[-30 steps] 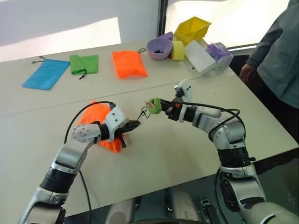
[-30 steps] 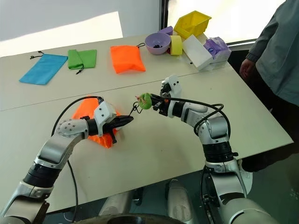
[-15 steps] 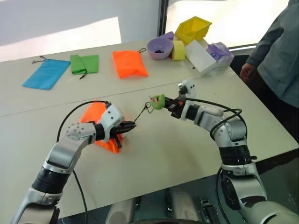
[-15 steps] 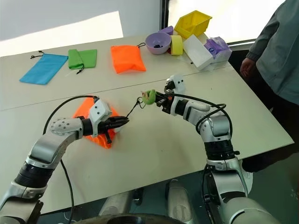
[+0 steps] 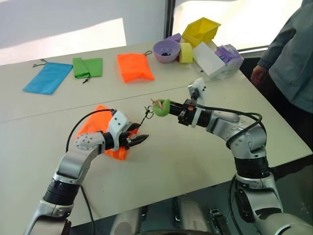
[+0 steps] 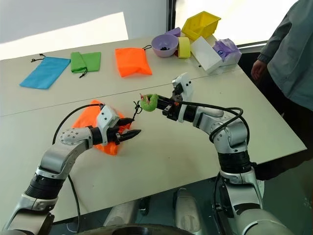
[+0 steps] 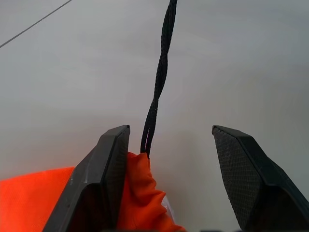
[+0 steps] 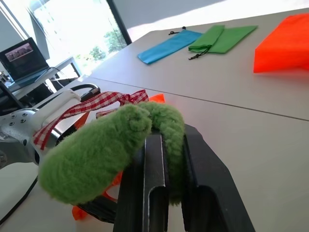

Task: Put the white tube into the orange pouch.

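Observation:
The orange pouch lies crumpled on the table near the front left. Its dark cord runs up from the gathered mouth to the green fuzzy ball. My right gripper is shut on that ball and holds it above the table, with the cord pulled fairly straight. My left gripper is open at the pouch mouth, one finger against the orange fabric and the cord between the jaws. The white tube is hidden.
Along the far side lie a blue pouch, a green pouch and a smaller orange pouch. A purple bowl, yellow tape roll, yellow bin and white box crowd the far right corner. A person stands at the right edge.
My left gripper, shut at the pouch mouth a second ago, has opened. The right gripper has lifted the green ball slightly, drawing the cord straighter.

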Motion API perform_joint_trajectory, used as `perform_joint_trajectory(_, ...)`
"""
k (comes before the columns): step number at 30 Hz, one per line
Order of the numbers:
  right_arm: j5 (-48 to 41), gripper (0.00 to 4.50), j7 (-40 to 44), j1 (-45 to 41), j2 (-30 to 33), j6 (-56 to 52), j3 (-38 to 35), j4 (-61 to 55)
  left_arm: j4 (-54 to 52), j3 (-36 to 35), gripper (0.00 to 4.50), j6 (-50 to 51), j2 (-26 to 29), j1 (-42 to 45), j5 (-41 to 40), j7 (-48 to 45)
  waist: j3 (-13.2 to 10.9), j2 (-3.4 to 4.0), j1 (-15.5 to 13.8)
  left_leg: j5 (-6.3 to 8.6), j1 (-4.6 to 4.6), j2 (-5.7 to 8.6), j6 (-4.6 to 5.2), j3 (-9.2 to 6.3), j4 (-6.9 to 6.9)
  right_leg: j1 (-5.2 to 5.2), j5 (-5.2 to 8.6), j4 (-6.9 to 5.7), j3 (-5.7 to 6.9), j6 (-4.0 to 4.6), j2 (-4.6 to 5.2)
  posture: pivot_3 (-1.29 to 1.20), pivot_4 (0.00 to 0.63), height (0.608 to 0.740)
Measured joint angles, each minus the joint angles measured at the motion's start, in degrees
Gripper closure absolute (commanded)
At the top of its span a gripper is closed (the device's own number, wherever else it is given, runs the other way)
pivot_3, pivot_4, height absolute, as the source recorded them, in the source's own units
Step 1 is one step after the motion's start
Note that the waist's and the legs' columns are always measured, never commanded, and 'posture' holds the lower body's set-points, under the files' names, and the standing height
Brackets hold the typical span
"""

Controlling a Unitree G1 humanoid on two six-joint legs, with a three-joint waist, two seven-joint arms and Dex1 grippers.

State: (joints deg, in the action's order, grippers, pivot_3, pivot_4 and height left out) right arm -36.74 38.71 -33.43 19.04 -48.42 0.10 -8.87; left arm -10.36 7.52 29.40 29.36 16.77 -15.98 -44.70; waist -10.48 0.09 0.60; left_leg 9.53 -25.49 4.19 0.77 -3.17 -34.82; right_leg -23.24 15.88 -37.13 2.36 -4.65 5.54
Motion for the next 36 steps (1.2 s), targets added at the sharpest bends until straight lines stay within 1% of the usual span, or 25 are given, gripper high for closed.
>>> perform_joint_trajectory(1, -0.01, 4.5, -0.11, 0.0, -0.01, 0.01, 0.0, 0.0, 0.25, 0.29, 2.44, -0.18, -0.04, 0.33, 0.56, 0.15, 0.0, 0.0, 0.0, 0.0, 0.0, 0.0, 0.0, 0.0, 0.0, 0.0, 0.0, 0.0, 0.0, 0.0, 0.0, 0.0, 0.15, 0.74)
perform_joint_trajectory(4, -0.04, 4.5, -0.53, -0.01, -0.02, 0.02, -0.1, 0.05, 0.68, 0.65, 3.91, -0.88, -0.04, 0.89, 1.86, 0.76, 0.0, 0.0, -0.03, 0.0, -0.01, 0.0, -0.01, 0.0, 0.0, 0.0, 0.0, 0.03, 0.0, 0.0, 0.01, 0.0, 0.15, 0.74)
perform_joint_trajectory(8, -0.05, 4.5, -0.65, -0.02, -0.01, 0.03, -0.62, 0.2, 0.8, 1.05, 3.91, -1.45, 0.51, 0.96, 3.06, 0.81, 0.0, 0.0, -0.01, 0.0, 0.0, 0.0, -0.01, 0.0, 0.01, -0.01, 0.0, 0.04, 0.0, 0.0, 0.01, 0.0, 0.15, 0.74)
perform_joint_trajectory(12, -0.05, 4.5, -0.89, -0.06, -0.02, 0.08, -1.03, 0.92, 0.88, 2.05, 3.91, -2.23, 2.75, 1.28, 4.43, -0.2, 0.0, 0.0, 0.12, 0.0, 0.01, -0.01, -0.01, 0.0, 0.02, -0.01, 0.0, 0.01, 0.0, 0.01, 0.0, 0.0, 0.15, 0.74)
perform_joint_trajectory(18, -0.62, 4.5, -3.16, -3.15, -0.53, 0.29, -4.98, 5.49, -1.9, 2.92, 3.91, 0.64, 9.0, 0.66, 5.31, -3.15, 0.0, 0.01, 0.14, 0.01, 0.0, -0.01, -0.01, 0.0, 0.05, -0.1, 0.0, 0.03, -0.01, 0.04, 0.0, 0.0, 0.15, 0.74)
perform_joint_trajectory(21, -0.75, 4.5, -4.17, -3.89, -1.3, 0.46, -5.73, 6.61, -3.65, 3.33, 3.91, 1.42, 11.9, -0.25, 5.39, -5.08, 0.01, 0.02, 0.23, 0.01, 0.01, -0.01, -0.01, 0.01, 0.12, -0.1, 0.0, 0.06, -0.03, 0.04, 0.01, 0.0, 0.15, 0.74)
perform_joint_trajectory(28, -0.59, 4.5, -9.19, -6.55, -3.03, 1.51, -9.36, 13.76, -6.55, 2.99, 3.91, 3.19, 16.4, -1.64, 4.32, -8.8, 0.0, 0.03, 0.22, 0.01, 0.01, -0.01, -0.01, 0.01, 0.15, -0.14, 0.07, 0.06, -0.04, 0.16, 0.0, 0.0, 0.15, 0.74)
perform_joint_trajectory(36, 2.03, 4.5, -13.93, -8.13, -3.23, 4.6, -9.81, 22.74, -7.53, 1.56, 3.91, 1.03, 19.24, -3.76, 3.07, -11.08, 0.0, 0.04, 0.24, 0.0, 0.01, -0.01, 0.0, 0.03, 0.17, -0.14, 0.08, 0.04, -0.05, 0.18, 0.0, 0.0, 0.15, 0.74)
